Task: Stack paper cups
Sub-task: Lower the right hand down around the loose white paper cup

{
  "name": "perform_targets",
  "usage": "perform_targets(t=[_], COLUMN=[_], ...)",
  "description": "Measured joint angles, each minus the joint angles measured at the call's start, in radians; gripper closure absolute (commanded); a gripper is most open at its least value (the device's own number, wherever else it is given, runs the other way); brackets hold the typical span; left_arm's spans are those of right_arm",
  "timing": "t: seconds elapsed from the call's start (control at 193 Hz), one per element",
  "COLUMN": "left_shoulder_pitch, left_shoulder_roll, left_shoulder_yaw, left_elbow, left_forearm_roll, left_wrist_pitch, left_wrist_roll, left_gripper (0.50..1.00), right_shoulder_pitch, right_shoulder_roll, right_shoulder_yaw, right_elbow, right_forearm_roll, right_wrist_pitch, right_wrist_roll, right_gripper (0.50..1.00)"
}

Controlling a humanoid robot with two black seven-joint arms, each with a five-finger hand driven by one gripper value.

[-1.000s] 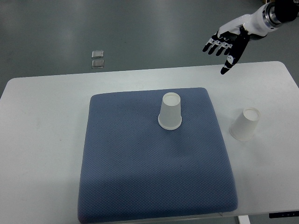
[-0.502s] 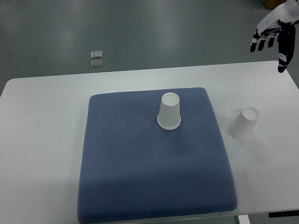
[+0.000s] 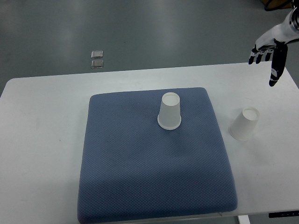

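hovering over the bench's (image 3: 46,102) far right corner, the right hand (image 3: 271,51) is spread, empty; one cup (image 3: 169,111) on the pad (image 3: 154,172), another (image 3: 244,124) beside it.

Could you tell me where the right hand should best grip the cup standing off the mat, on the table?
Probably around the side wall of the paper cup, from the right: it stands upside down, so there is no open rim to hook, and the open right hand hovers beyond it.

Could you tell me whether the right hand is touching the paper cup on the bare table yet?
Apart. The top view shows the right hand open above the table's far edge, with bare tabletop between it and the paper cup.
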Motion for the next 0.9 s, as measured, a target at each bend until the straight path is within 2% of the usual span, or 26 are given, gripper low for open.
perform_targets(t=[0.181, 0.549, 0.901], left_shoulder_pitch=[0.002, 0.007, 0.01], left_shoulder_roll=[0.0, 0.0, 0.0], left_shoulder_yaw=[0.0, -0.006, -0.001], left_elbow=[0.002, 0.01, 0.017], left_forearm_roll=[0.0, -0.002, -0.002], left_wrist_pitch=[0.0, 0.002, 0.009], left_wrist_roll=[0.001, 0.001, 0.001], left_gripper=[0.5, 0.5, 0.5], right_shoulder_pitch=[-0.114, -0.314, -0.435], right_shoulder_roll=[0.029, 0.06, 0.073], right_shoulder_yaw=[0.002, 0.059, 0.06], right_elbow=[-0.012, -0.075, -0.126], right_forearm_roll=[0.0, -0.001, -0.01], right_wrist_pitch=[-0.102, -0.232, -0.285], right_wrist_roll=[0.001, 0.0, -0.001], right_gripper=[0.583, 0.581, 0.581])
